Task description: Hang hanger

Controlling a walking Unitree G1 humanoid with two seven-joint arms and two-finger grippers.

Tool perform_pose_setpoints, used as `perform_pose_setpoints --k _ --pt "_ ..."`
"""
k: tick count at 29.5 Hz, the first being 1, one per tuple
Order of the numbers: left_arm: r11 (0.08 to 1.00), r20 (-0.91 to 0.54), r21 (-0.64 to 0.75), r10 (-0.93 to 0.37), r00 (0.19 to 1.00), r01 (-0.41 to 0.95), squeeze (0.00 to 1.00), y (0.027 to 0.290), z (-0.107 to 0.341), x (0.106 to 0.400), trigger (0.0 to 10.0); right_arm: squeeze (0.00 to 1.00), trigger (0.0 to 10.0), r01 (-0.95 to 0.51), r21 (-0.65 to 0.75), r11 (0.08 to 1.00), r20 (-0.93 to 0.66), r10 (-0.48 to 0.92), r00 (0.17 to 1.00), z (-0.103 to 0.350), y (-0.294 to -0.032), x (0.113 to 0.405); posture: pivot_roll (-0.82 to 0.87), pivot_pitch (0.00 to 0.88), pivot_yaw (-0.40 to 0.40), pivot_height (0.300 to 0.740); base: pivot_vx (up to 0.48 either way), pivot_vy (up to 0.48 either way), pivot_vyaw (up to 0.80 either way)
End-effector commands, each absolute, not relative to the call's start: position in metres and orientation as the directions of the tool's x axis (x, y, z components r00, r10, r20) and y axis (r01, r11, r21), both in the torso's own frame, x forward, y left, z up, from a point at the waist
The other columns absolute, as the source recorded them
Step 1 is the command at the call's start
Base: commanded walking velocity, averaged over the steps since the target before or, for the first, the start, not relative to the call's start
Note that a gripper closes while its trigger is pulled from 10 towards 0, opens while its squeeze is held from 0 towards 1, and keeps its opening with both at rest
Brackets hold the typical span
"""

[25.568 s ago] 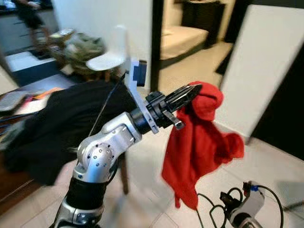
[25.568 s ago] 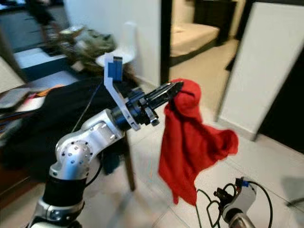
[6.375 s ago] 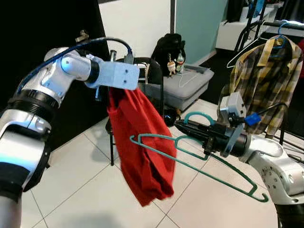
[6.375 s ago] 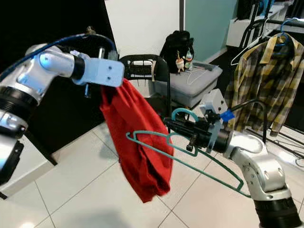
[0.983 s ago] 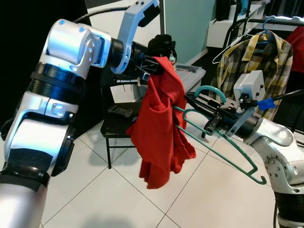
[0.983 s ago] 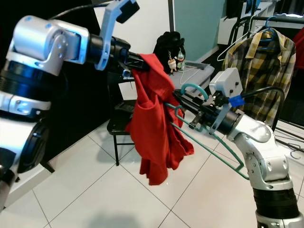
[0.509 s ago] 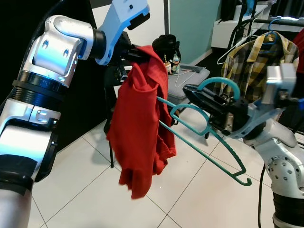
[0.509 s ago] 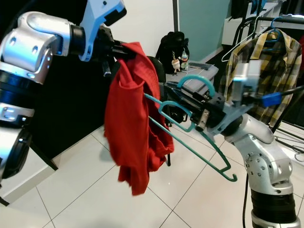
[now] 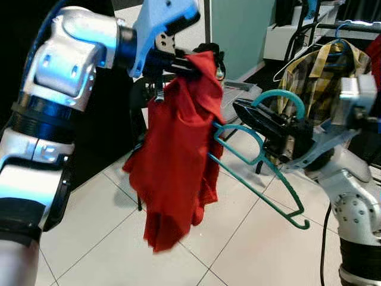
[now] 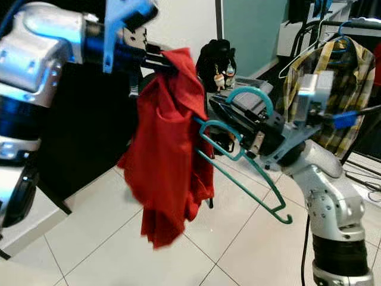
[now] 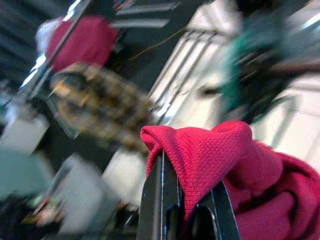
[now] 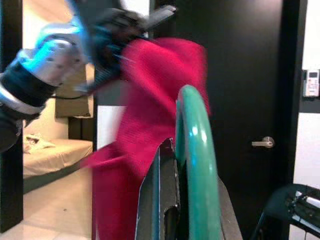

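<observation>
My left gripper is shut on the top of a red garment that hangs from it above the floor; the left wrist view shows the cloth pinched between the fingers. My right gripper is shut on a green plastic hanger at its hook. The hanger slants down to the right, and its left arm reaches into or behind the red garment; which one, I cannot tell.
A clothes rack at the back right holds a yellow plaid shirt on a hanger. Behind the garment stand a black chair, a black bag and a grey box. The floor is white tile.
My left gripper has carried the red garment to the right, toward the hanger. The hanger's left arm now meets the cloth. The right arm has risen a lot and turned.
</observation>
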State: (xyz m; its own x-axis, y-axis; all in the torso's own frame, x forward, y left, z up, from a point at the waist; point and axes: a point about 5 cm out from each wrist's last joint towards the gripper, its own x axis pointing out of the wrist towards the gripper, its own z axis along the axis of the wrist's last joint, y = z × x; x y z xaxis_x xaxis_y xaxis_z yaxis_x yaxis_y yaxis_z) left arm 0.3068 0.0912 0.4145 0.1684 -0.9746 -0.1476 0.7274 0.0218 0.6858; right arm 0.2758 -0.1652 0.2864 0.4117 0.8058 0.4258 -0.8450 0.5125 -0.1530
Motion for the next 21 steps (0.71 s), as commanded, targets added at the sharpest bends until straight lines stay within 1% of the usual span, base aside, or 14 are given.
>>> perform_pose_setpoints --k 1,3,5,9,10,11,12,13,14,16,21 --pt "-0.012 -0.130 0.680 -0.986 0.105 0.733 0.00 0.091 0.417 0.299 10.0 0.00 10.0 -0.850 -0.171 0.498 0.425 0.816 0.392 0.288 -0.157 0.277 -0.07 0.000 0.110 0.740 0.000 0.000 0.00" --pt "-0.061 -0.149 0.641 -0.988 0.046 0.765 0.00 0.086 0.409 0.294 10.0 0.00 10.0 -0.842 -0.165 0.514 0.433 0.805 0.407 0.289 -0.157 0.280 -0.06 0.000 0.111 0.740 0.000 0.000 0.00" --pt "-0.069 -0.153 0.632 -0.988 0.037 0.772 0.00 0.086 0.407 0.293 10.0 0.00 10.0 -0.840 -0.163 0.517 0.435 0.802 0.409 0.289 -0.157 0.280 -0.06 0.000 0.111 0.740 0.000 0.000 0.00" --pt "-0.056 -0.169 0.605 -0.984 0.060 0.794 0.00 0.082 0.394 0.297 10.0 0.00 10.0 -0.841 -0.157 0.519 0.441 0.798 0.410 0.289 -0.156 0.281 -0.06 0.000 0.107 0.740 0.000 0.000 0.00" --pt "-0.051 -0.185 0.574 -0.980 0.068 0.818 0.00 0.079 0.388 0.300 10.0 0.00 10.0 -0.843 -0.155 0.515 0.442 0.799 0.407 0.288 -0.156 0.281 -0.06 0.000 0.107 0.740 0.000 0.000 0.00" --pt "-0.025 -0.183 0.541 -0.979 0.089 0.841 1.00 0.077 0.385 0.302 10.0 0.00 10.0 -0.844 -0.154 0.513 0.444 0.799 0.405 0.288 -0.155 0.280 -0.06 0.000 0.106 0.740 0.000 0.000 0.00" --pt "-0.025 -0.183 0.541 -0.979 0.089 0.841 1.00 0.077 0.385 0.302 10.0 0.00 10.0 -0.844 -0.154 0.513 0.444 0.799 0.405 0.288 -0.155 0.280 -0.06 0.000 0.106 0.740 0.000 0.000 0.00" --pt "-0.003 -0.186 0.533 -0.976 0.114 0.846 1.00 0.076 0.385 0.304 10.0 0.00 10.0 -0.845 -0.150 0.513 0.450 0.797 0.403 0.288 -0.154 0.281 -0.06 0.000 0.107 0.740 0.000 0.000 0.00" --pt "-0.003 -0.186 0.533 -0.976 0.114 0.846 1.00 0.076 0.385 0.304 10.0 0.00 10.0 -0.845 -0.150 0.513 0.450 0.797 0.403 0.288 -0.154 0.281 -0.06 0.000 0.107 0.740 0.000 0.000 0.00" --pt "0.031 -0.179 0.531 -0.973 0.148 0.847 1.00 0.076 0.386 0.305 10.0 0.00 10.0 -0.845 -0.145 0.514 0.463 0.790 0.401 0.289 -0.153 0.281 -0.06 0.000 0.106 0.740 0.000 0.000 0.00" --pt "0.047 -0.169 0.524 -0.973 0.158 0.850 1.00 0.087 0.382 0.305 10.0 0.00 10.0 -0.835 -0.127 0.535 0.499 0.762 0.412 0.293 -0.153 0.285 -0.07 0.000 0.105 0.740 0.000 0.000 0.00"
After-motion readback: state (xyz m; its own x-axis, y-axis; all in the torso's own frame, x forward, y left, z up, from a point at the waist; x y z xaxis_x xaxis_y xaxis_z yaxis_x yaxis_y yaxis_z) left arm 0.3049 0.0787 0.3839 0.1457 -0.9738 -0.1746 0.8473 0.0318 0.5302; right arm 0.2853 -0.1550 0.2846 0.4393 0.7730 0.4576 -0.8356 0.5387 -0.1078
